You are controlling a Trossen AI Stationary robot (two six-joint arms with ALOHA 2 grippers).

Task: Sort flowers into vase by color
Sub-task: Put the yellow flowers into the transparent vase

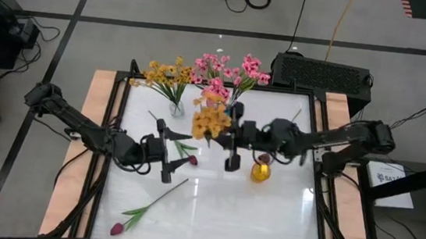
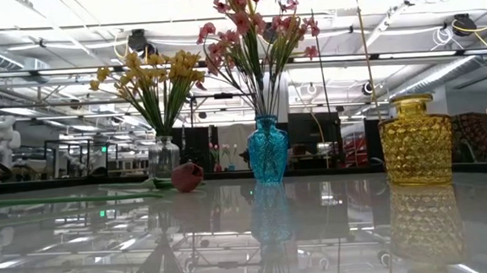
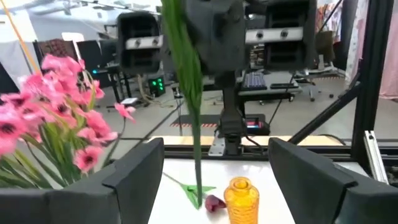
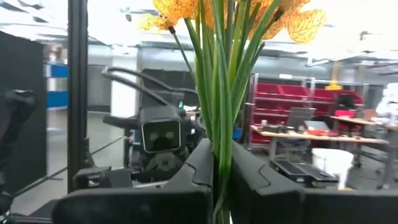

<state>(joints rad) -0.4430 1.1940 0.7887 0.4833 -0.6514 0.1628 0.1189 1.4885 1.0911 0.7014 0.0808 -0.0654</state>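
My right gripper (image 1: 232, 142) hovers over the table's middle, shut on a yellow-orange spray (image 1: 211, 119). My left gripper (image 1: 167, 151) hangs open just left of it, holding nothing, and faces the held stems (image 3: 188, 81). A clear vase (image 2: 164, 158) holds yellow sprays, and a blue vase (image 2: 267, 150) holds pink sprays (image 1: 229, 70). A yellow vase (image 1: 260, 172) stands unfilled below the right gripper. One magenta tulip (image 1: 191, 160) lies flat on the table between the grippers. Another tulip (image 1: 118, 228) lies near the near-left corner. My right gripper pinches the bundle of green stems (image 4: 221, 155) of the yellow-orange spray between its two fingers (image 4: 199, 168). The fingers come level from the table's right and lie across the stems. The spray stands upright, with blossoms (image 4: 298, 22) above the fingers and stems hanging below (image 3: 196, 155).
A dark box (image 1: 323, 71) sits beyond the table's far right corner. Cables lie on the floor behind the table. Wooden rails (image 1: 74, 177) edge the white table on both sides. The near half of the table holds only the second tulip's long stem (image 1: 160, 197).
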